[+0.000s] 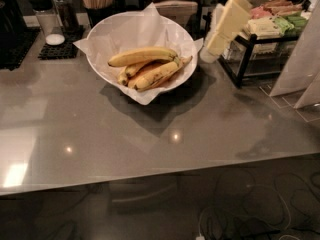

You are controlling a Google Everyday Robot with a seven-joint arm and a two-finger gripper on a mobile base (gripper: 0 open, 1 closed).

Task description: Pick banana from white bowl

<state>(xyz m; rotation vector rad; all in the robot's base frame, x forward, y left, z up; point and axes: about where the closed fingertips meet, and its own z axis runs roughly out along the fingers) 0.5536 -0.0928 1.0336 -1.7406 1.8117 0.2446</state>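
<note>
Banana [142, 55] lies uppermost across shorter speckled bananas [156, 74] inside the white bowl [187, 55], which is lined with crinkled paper [134, 30] and stands on the grey bench [150, 144]. The end effector [226, 28] hangs just right of the bowl's rim, holding nothing visible; I cannot tell whether it is open. A black wire rack [243, 59] stands beyond it.

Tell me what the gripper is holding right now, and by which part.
Nothing. The gripper hangs just right of the white bowl, apart from the banana, which lies in the bowl on top of the others.
</note>
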